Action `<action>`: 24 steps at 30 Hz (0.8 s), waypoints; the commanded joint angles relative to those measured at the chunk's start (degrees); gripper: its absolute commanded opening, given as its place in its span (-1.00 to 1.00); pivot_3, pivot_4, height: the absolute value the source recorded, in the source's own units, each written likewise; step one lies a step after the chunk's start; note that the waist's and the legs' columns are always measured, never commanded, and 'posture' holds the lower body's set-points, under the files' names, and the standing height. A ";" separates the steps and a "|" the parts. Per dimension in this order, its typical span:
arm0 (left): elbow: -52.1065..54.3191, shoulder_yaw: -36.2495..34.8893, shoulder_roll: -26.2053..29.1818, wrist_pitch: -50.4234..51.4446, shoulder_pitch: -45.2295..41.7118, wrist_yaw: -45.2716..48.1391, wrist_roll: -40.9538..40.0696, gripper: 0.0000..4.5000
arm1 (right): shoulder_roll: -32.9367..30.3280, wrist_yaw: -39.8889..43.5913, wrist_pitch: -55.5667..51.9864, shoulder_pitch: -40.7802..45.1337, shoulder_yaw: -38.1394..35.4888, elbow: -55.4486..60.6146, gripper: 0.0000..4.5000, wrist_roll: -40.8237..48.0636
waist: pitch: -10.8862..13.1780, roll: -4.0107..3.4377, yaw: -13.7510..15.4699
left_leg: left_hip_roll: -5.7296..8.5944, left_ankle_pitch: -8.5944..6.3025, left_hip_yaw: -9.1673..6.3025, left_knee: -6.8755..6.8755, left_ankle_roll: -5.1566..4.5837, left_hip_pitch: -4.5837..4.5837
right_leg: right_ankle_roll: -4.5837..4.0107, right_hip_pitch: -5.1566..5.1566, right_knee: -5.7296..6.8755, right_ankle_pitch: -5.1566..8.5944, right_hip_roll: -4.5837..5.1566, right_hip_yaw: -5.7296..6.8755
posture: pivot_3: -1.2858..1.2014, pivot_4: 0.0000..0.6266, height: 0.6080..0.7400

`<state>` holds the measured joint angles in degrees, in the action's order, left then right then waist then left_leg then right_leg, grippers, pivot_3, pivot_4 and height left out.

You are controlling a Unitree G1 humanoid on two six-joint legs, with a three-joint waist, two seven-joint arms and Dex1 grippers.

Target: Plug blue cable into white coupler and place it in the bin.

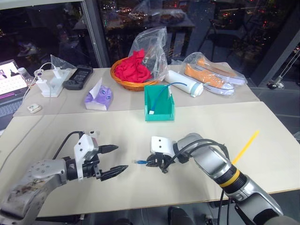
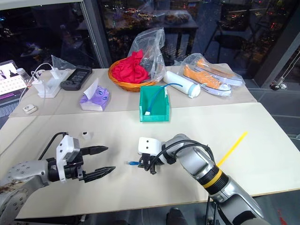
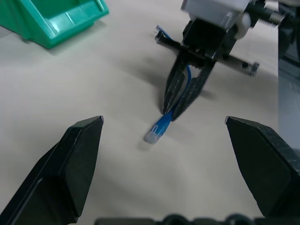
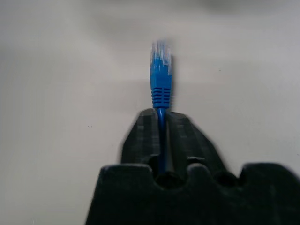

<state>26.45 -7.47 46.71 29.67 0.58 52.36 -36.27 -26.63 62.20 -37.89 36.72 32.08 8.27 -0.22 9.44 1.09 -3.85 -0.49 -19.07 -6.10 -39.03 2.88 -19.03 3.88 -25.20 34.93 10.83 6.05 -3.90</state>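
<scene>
Right gripper (image 1: pixel 152 162) — black ridged fingers pinched on the blue cable (image 3: pixel 161 126), just behind its plug. Ribbed blue boot and a clear plastic tip stick out past the fingertips; the long axis runs straight on from the fingers, pointing toward the left gripper (image 1: pixel 117 159), tip low over the matte beige table (image 1: pixel 262 136). Whether the tip touches the surface, can't tell.

Left gripper faces it, near but apart — two tapered black fingers spread wide, nothing between them.

The bin (image 1: pixel 159 104), glossy teal plastic with a tall back and lower front, sits beyond the right gripper, further up the table. A second blue cable end (image 1: pixel 161 96) hangs into it. A small white block (image 2: pixel 85 134) lies just behind the left gripper — too small to identify.
</scene>
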 commanded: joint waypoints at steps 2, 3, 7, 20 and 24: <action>-7.01 6.18 -2.47 -4.54 -6.02 3.92 4.61 1.00 | -0.83 -1.79 -9.96 -2.39 -10.24 8.99 -0.04 7.57 | 0.00 0.00 0.28 | 0.02 0.00 -0.02 -0.05 0.00 -0.04 | -0.01 0.00 0.04 -0.01 0.00 0.00 | 0.03 -0.52 0.75; -9.25 7.90 -3.10 -5.30 -7.64 5.19 5.72 1.00 | -1.53 -1.95 -12.56 -3.37 -13.53 12.06 -0.04 9.99 | 0.00 0.00 0.30 | 0.02 0.00 -0.02 -0.06 0.00 -0.06 | -0.01 -0.01 0.04 -0.01 0.00 0.00 | 0.03 -0.52 0.75; -18.36 13.52 -5.50 -9.63 -13.22 10.33 10.19 1.00 | -2.98 -4.27 -21.88 -6.51 -24.94 21.47 -0.04 17.93 | 0.00 0.01 0.67 | 0.03 -0.04 -0.05 -0.05 -0.07 -0.09 | 0.00 -0.04 0.01 -0.01 0.00 0.01 | 0.03 -0.52 0.75; -42.19 23.08 -12.19 -24.48 -24.95 21.95 22.15 0.51 | -3.54 -16.73 -35.39 -12.67 -38.50 33.50 -0.01 29.40 | -0.02 0.02 1.51 | 0.06 -0.10 -0.05 -0.25 -0.18 -0.08 | 0.00 0.08 0.06 -0.01 0.01 0.03 | 0.03 -0.52 0.75; -43.36 23.25 -12.83 -25.60 -25.25 23.67 22.67 -0.16 | -3.82 -19.20 -37.57 -14.39 -40.69 35.39 -0.01 32.15 | -0.03 0.02 1.43 | 0.06 -0.14 -0.05 -0.26 -0.26 -0.08 | 0.01 0.08 0.05 -0.01 0.01 0.03 | 0.03 -0.52 0.75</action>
<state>-15.94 14.02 34.03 4.07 -25.25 74.17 -15.23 -30.09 44.28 -74.32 23.07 -6.25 40.90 29.68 9.41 1.12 -2.42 -0.43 -19.22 -6.16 -39.29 2.61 -19.11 3.89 -25.12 34.98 10.82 6.06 -3.87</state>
